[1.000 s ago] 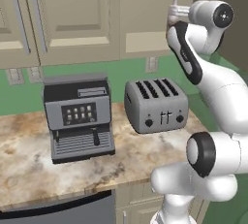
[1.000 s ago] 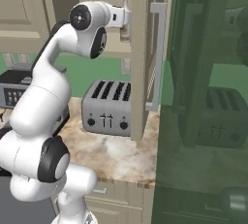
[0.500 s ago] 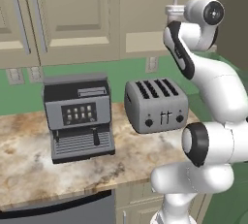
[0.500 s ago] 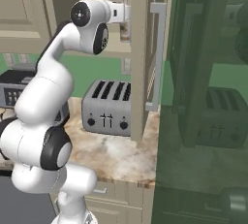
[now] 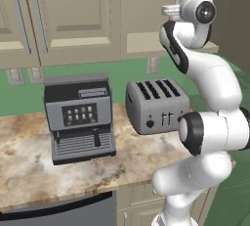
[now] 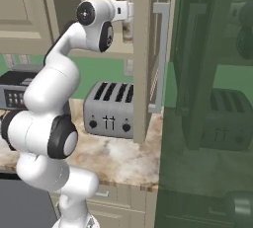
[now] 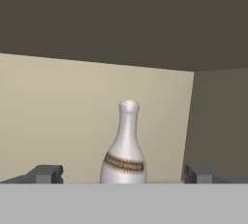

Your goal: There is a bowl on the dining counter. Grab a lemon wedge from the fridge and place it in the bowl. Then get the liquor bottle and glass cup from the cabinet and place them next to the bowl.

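One liquor bottle [image 7: 124,145] stands upright at lower centre, framed between the tool's [image 7: 124,173] wide-open, empty jaws, lined up for grasping inside the cabinet [image 6: 143,49].

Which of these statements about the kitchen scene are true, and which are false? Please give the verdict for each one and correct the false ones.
1. The bottle stands upright inside the cabinet. True.
2. The pincer is shut on the bottle. False: its fingertips stand wide apart, one on each side of the bottle, with a gap to it.
3. The toaster has two slots. False: it has four slots.
4. The coffee machine stands on the counter, left of the toaster in the left base view. True.
5. The cabinet door in the right base view is closed. False: it stands open, swung out toward the camera.
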Tool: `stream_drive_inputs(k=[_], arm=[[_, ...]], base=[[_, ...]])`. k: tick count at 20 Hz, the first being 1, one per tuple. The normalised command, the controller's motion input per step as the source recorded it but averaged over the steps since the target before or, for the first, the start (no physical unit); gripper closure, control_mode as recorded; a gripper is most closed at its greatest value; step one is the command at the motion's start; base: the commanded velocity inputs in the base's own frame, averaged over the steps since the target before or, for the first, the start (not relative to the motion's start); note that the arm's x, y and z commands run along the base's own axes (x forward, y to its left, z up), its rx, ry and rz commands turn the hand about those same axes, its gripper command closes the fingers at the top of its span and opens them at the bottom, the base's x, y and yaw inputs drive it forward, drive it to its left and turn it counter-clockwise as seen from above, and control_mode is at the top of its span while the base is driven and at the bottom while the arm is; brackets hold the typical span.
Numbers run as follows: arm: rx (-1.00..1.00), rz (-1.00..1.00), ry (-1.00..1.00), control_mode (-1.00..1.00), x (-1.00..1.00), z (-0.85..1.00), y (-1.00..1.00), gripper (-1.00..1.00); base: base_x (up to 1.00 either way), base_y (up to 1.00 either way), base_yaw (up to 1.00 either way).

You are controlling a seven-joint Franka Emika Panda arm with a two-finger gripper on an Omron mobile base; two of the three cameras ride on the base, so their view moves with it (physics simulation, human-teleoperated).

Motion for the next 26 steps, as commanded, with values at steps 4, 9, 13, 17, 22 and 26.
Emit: stream_drive_inputs(k=[4, 9, 13, 17, 22, 26], arm=[[0.0, 0.0, 0.0, -1.0, 0.16, 0.0, 0.0, -1.0], [0.0, 0.0, 0.0, -1.0, 0.15, 0.0, 0.0, -1.0], [0.0, 0.0, 0.0, -1.0, 0.2, 0.0, 0.0, -1.0], [0.0, 0.0, 0.02, -1.0, 0.23, 0.0, 0.0, -1.0], [0.0, 0.0, 0.04, -1.0, 0.12, -0.03, -0.1, -1.0], [0.01, 0.0, 0.0, -1.0, 0.04, -0.02, -0.17, -1.0]], base=[[0.0, 0.0, 0.0], [0.0, 0.0, 0.0], [0.0, 0.0, 0.0], [0.0, 0.0, 0.0], [0.0, 0.0, 0.0], [0.0, 0.0, 0.0]])
